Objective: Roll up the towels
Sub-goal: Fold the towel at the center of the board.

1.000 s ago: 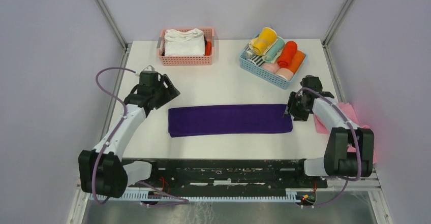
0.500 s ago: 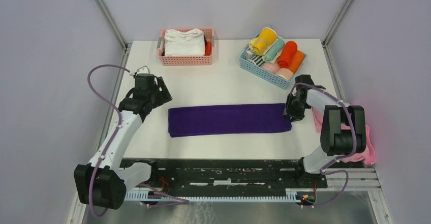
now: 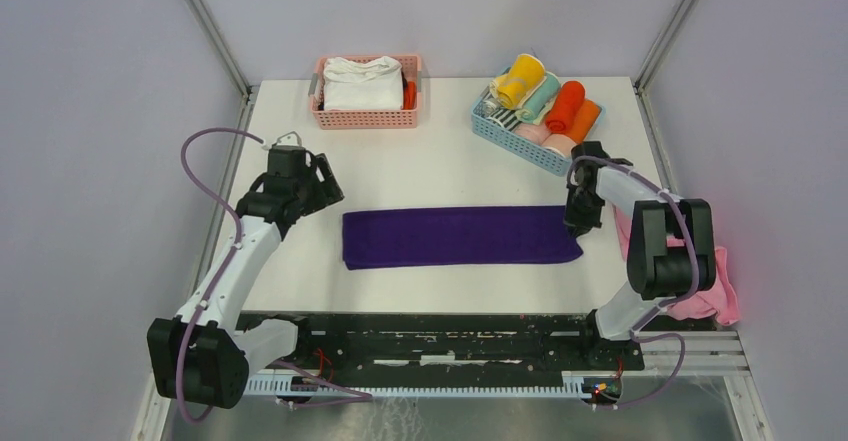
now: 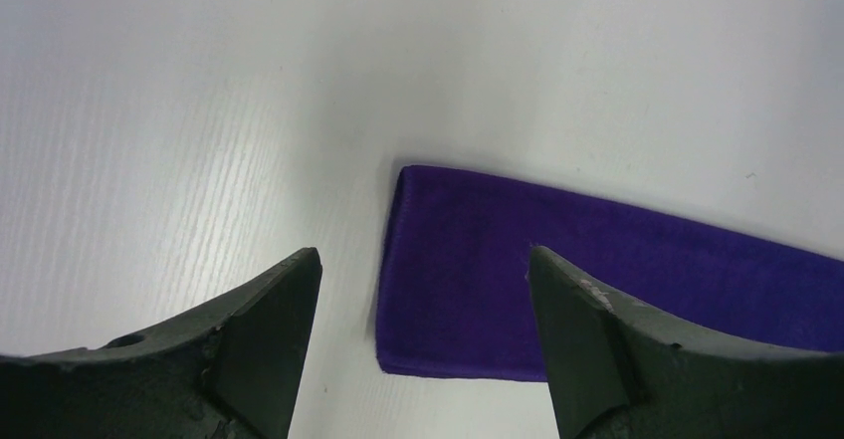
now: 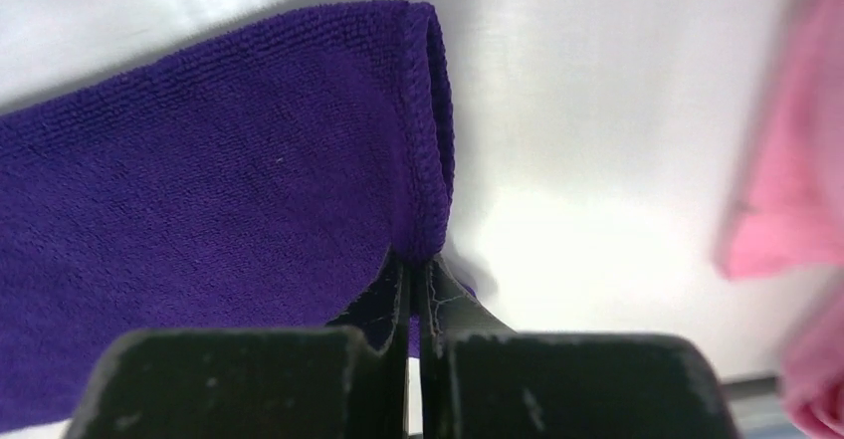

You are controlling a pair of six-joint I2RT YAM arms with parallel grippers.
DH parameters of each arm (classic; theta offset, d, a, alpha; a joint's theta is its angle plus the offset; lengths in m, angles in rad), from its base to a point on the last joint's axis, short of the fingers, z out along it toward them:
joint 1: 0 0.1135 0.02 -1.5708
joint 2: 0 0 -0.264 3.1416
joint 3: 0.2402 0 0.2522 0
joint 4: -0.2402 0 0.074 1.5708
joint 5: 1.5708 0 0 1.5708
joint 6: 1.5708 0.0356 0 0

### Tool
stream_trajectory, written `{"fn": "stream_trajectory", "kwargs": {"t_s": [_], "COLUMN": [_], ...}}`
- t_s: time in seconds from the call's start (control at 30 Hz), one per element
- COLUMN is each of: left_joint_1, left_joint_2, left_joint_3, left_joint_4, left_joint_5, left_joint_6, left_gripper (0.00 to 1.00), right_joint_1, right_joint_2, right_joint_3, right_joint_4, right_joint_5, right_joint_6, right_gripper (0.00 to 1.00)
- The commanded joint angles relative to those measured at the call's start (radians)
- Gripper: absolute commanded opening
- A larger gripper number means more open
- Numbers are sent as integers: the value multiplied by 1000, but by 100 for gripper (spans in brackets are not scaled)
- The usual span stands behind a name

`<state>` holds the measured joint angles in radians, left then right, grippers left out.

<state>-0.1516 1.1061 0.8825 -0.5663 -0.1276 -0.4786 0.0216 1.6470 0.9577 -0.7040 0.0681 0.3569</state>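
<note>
A dark purple towel (image 3: 460, 236) lies flat as a long strip across the middle of the table. My right gripper (image 3: 578, 223) is shut on the rolled-over hem at its right end (image 5: 428, 160), the fingertips (image 5: 418, 260) pinching the cloth. My left gripper (image 3: 325, 194) hovers open just left of the strip's left end. In the left wrist view that end of the towel (image 4: 557, 290) shows between the spread fingers (image 4: 423, 255), untouched. A bright yellow rolled towel (image 3: 520, 79) sits in the blue basket.
The blue basket (image 3: 500, 126) at the back right holds several rolled towels. A pink basket (image 3: 365, 117) at the back left holds folded white cloths (image 3: 360, 83). A pale pink cloth (image 3: 700, 286) hangs at the table's right edge, close to the right arm (image 5: 786, 210).
The right gripper closed on the purple towel's right end, and the whole strip slid a little to the right. The left gripper opened slightly and stayed near the left end.
</note>
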Motion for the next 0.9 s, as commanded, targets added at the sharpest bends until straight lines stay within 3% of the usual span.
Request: {"fn": "stream_trajectory", "kwargs": {"t_s": [0.0, 0.13, 0.23, 0.47, 0.7, 0.87], "left_joint_1": [5, 5, 3, -33, -159, -210], "left_joint_2": [-2, 23, 54, 125, 211, 269], "left_joint_3": [-12, -32, -45, -102, -219, -271], "left_joint_4": [60, 91, 114, 215, 377, 479], "left_joint_5": [108, 229, 319, 509, 490, 495], "left_joint_6": [61, 70, 61, -83, -264, -317], "left_gripper": [82, 83, 81, 75, 64, 56], "right_joint_1": [-46, -66, -62, 112, 329, 474], "right_joint_2": [6, 18, 10, -101, -167, -150], "right_joint_3": [148, 278, 335, 328, 300, 305], "right_joint_4": [-161, -257, -294, -278, -245, -182], "right_joint_5": [335, 573, 625, 336, 76, -3], "right_joint_6": [-14, -12, -7, -25, 68, 150], "right_gripper": [0, 0, 0, 0, 0, 0]}}
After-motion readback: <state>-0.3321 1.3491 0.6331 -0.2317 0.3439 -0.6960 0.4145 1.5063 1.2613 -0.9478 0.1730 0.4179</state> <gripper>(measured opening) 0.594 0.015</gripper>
